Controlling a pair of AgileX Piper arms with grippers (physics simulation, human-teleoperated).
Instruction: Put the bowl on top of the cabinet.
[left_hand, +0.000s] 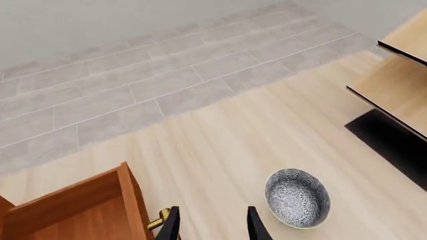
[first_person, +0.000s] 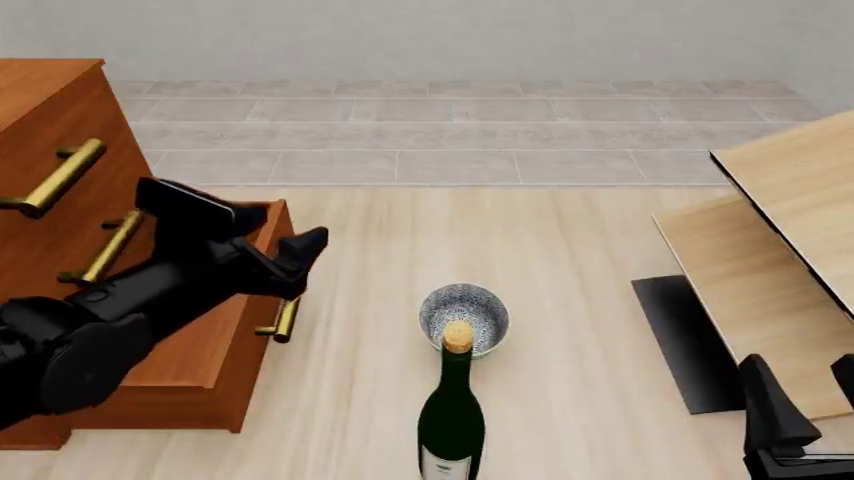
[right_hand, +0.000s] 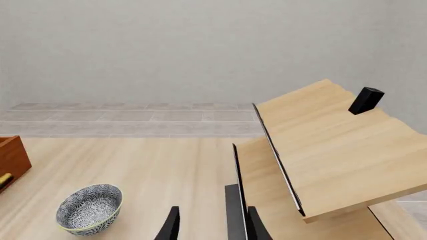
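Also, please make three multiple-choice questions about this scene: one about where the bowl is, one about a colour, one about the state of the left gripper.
1. Where is the bowl?
A. on top of the cabinet
B. on the light-wood surface, just behind the wine bottle in the front view
C. inside an open drawer

2. What colour are the cabinet handles?
A. brass
B. black
C. white

3. What is the left gripper doing?
A. gripping the bowl
B. gripping a handle
C. open, holding nothing

Answers: 1 B, the bowl sits beyond the wine bottle. 2 A, the bars look golden. 3 C, the left wrist view shows the fingers apart with only floor between them.
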